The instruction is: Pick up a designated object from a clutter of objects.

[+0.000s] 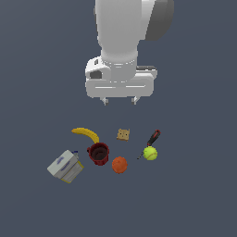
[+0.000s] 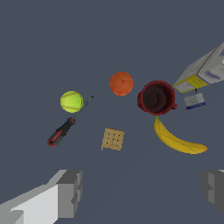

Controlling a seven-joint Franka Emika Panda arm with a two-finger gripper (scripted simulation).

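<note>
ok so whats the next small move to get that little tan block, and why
Probably lower the open gripper straight toward the tan block. The fingers are spread wide and empty, above the clutter. The block lies clear of the mug, banana and orange ball, so a descent looks unobstructed.

Tan dotted block (image 1: 123,134) lies flat amid clutter (image 1: 98,153)

Box (image 2: 205,70) cut off, wrist view

Tan block (image 1: 123,134) clear all round — nearest: banana (image 1: 86,134), mug (image 1: 98,153).
</note>
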